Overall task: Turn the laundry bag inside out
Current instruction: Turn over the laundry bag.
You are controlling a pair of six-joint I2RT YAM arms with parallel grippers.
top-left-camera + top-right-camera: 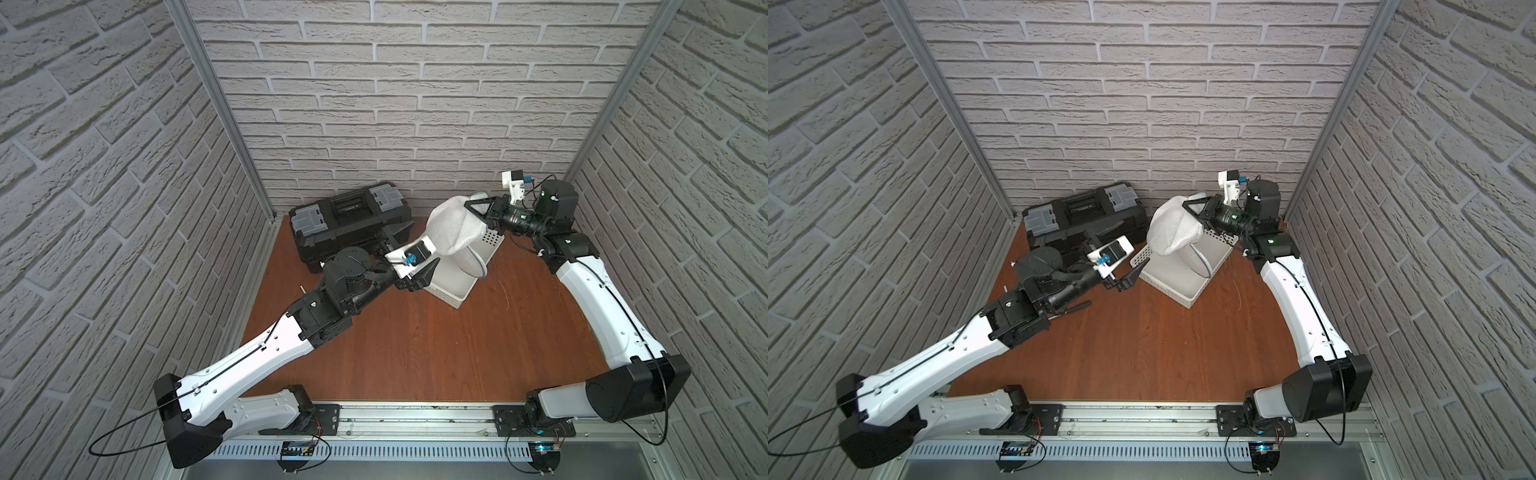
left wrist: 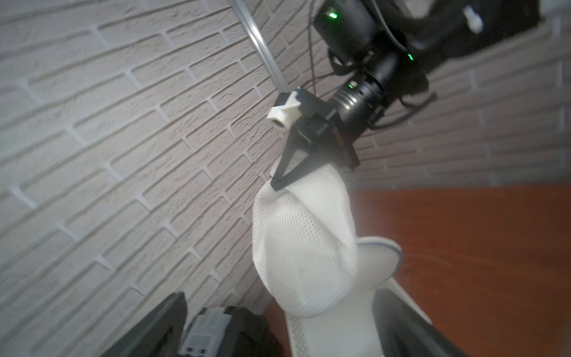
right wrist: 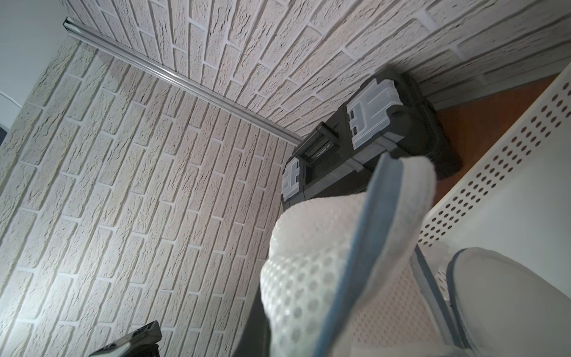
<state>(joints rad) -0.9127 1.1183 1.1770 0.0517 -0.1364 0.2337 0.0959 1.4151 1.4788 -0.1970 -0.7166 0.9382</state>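
Note:
The laundry bag [image 1: 453,226] is a white mesh pouch with grey piping. It hangs over the white basket from my right gripper [image 1: 467,205], which is shut on the bag's upper edge, as the left wrist view shows [image 2: 276,185]. A grey-trimmed flap [image 1: 473,262] droops from the bag into the basket. The right wrist view is partly filled by the mesh and its piping [image 3: 324,262]. My left gripper [image 2: 278,340] stands open just to the left of the bag, with nothing between its fingers [image 2: 154,327]. In both top views it sits at the basket's left side [image 1: 1117,259].
The white perforated basket [image 1: 453,301] stands at the back right of the brown table. A black toolbox [image 1: 349,220] with grey latches lies against the back wall, close behind my left wrist. Brick walls enclose three sides.

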